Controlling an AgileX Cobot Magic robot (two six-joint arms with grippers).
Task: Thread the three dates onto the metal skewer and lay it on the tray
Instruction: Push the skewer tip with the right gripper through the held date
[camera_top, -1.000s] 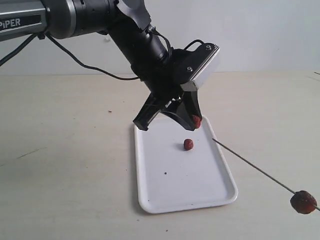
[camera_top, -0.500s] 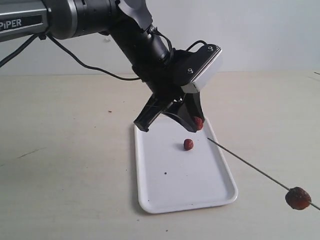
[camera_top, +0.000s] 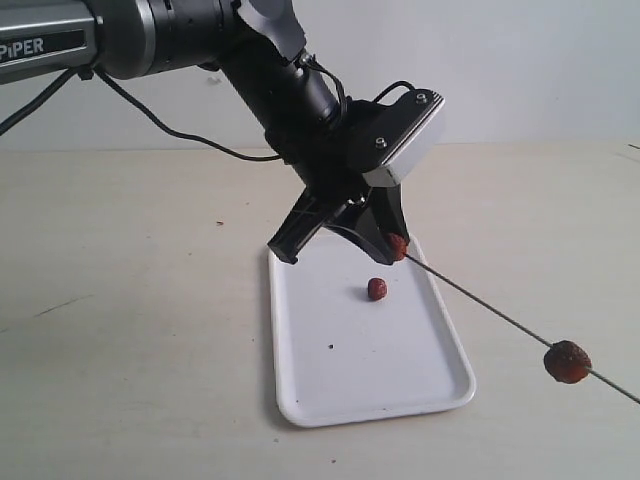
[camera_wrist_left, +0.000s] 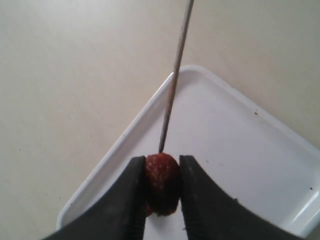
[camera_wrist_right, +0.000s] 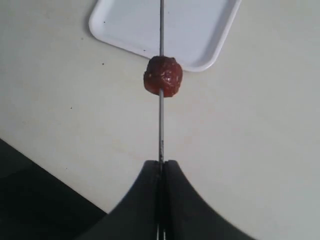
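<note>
My left gripper (camera_top: 396, 246) hangs over the far right corner of the white tray (camera_top: 340, 385), shut on a dark red date (camera_top: 398, 244) (camera_wrist_left: 162, 175). The thin metal skewer (camera_top: 480, 300) (camera_wrist_left: 172, 85) slants in from the lower right, its tip touching that held date. A second date (camera_top: 567, 362) (camera_wrist_right: 162, 76) is threaded partway along the rod. The third date (camera_top: 377, 289) lies on the tray. My right gripper (camera_wrist_right: 160, 165) is shut on the skewer (camera_wrist_right: 161, 125); the exterior view does not show this gripper.
The beige tabletop (camera_top: 130, 330) surrounds the tray. The left arm's black body and cable (camera_top: 170, 130) fill the upper left above the table. A dark edge (camera_wrist_right: 30, 200) shows in a corner of the right wrist view.
The skewer has moved up and left with its threaded date, and its tip now meets the date held by the left gripper. The left gripper has stayed in place.
</note>
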